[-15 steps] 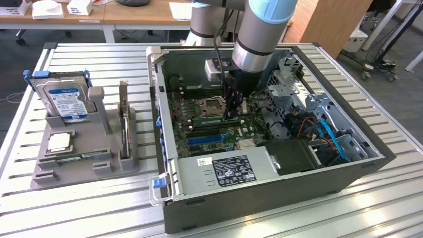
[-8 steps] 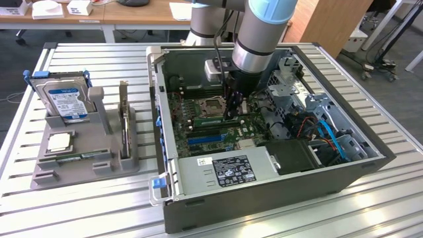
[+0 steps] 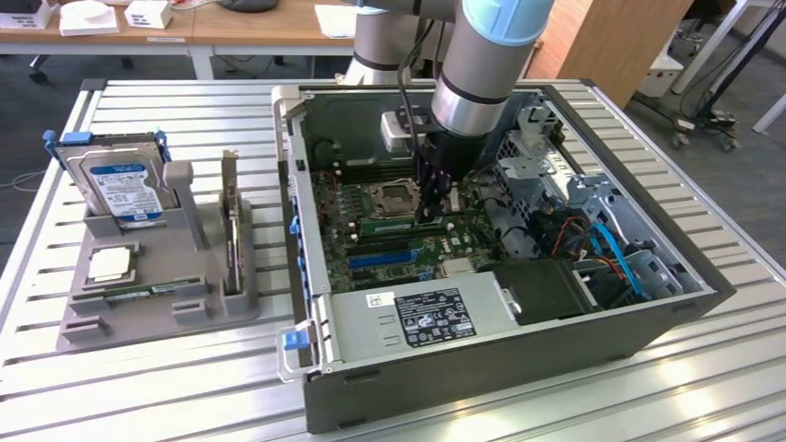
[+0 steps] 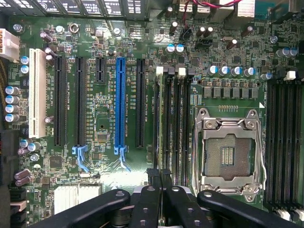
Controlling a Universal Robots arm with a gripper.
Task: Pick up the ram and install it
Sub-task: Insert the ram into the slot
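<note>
Down inside the open computer case (image 3: 491, 382), I am hovering the gripper (image 3: 430, 214) low over the motherboard (image 3: 368, 244), just beside the processor socket (image 3: 396, 196). Through the wrist view I am seeing the gripper (image 4: 161, 183) with its fingers (image 4: 151, 204) pressed together, their tips sitting at the near end of one memory slot. The ram (image 4: 166, 123) is showing as a thin green edge running along that slot, among the black slots next to the socket. In the exterior view the ram (image 3: 390, 224) is lying along the board, on the exterior view's left of the fingertips. I cannot tell whether the fingers are nipping its end or only resting on it.

I am judging this to be the seating step: the stick looks set in its slot, not carried. Any further push, as I am reading it, is calling for straight-down pressure with the stick upright, until the white clips (image 4: 159, 70) latch. Whether they have latched is too small to tell.

Outside the case, a grey holder (image 3: 160, 318) on the table (image 3: 147, 396) is carrying a hard drive (image 3: 123, 189) and another thin green strip (image 3: 154, 291), well apart from the gripper.
</note>
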